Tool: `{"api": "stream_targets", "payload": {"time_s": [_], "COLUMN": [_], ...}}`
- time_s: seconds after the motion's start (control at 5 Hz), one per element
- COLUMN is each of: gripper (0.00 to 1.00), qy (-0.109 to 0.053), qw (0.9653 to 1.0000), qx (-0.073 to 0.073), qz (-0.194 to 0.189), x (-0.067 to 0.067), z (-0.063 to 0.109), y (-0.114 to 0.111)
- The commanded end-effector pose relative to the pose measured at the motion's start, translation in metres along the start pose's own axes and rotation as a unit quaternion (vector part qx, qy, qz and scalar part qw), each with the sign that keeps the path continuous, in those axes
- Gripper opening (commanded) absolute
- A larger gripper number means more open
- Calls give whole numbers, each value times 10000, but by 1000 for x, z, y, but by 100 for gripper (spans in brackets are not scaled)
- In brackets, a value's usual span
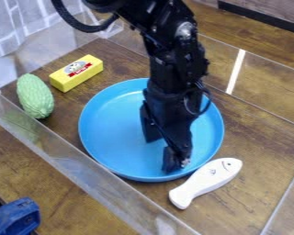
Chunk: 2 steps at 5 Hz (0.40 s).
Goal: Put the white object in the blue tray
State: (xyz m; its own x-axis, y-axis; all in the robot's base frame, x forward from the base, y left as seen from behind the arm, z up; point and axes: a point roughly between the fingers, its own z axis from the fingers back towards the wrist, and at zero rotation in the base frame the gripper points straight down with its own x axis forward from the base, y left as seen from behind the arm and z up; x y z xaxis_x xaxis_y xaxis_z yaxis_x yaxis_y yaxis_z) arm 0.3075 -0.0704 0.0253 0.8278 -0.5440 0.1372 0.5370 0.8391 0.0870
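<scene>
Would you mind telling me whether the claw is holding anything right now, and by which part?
Nothing is held: the claw is open over the blue tray, and the white fish toy lies on the table.

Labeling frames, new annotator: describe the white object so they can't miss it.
Find the big round blue tray in the middle of the wooden table. Just outside its rim, toward the lower right of the picture, lies the white object, a matte fish-shaped toy. It is the only white thing; the yellow block and green oval sit on the tray's far side.

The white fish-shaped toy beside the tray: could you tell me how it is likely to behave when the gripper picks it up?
The white fish-shaped toy looks matte, so it may not slip between the fingers. Its solid moulded shape suggests that it stays stiff. Lying flat on the table, it seems unlikely to roll, though a push could spin it.
</scene>
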Motion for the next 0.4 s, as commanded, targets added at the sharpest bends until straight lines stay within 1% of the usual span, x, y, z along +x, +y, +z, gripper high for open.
{"api": "stream_targets", "payload": {"time_s": [0.0, 0.2], "gripper": [100, 100], "qy": [-357, -440], "qw": [9993, 9987], "qx": [72, 45], "qz": [-110, -263], "x": [11, 15], "z": [9, 4], "y": [6, 5]}}
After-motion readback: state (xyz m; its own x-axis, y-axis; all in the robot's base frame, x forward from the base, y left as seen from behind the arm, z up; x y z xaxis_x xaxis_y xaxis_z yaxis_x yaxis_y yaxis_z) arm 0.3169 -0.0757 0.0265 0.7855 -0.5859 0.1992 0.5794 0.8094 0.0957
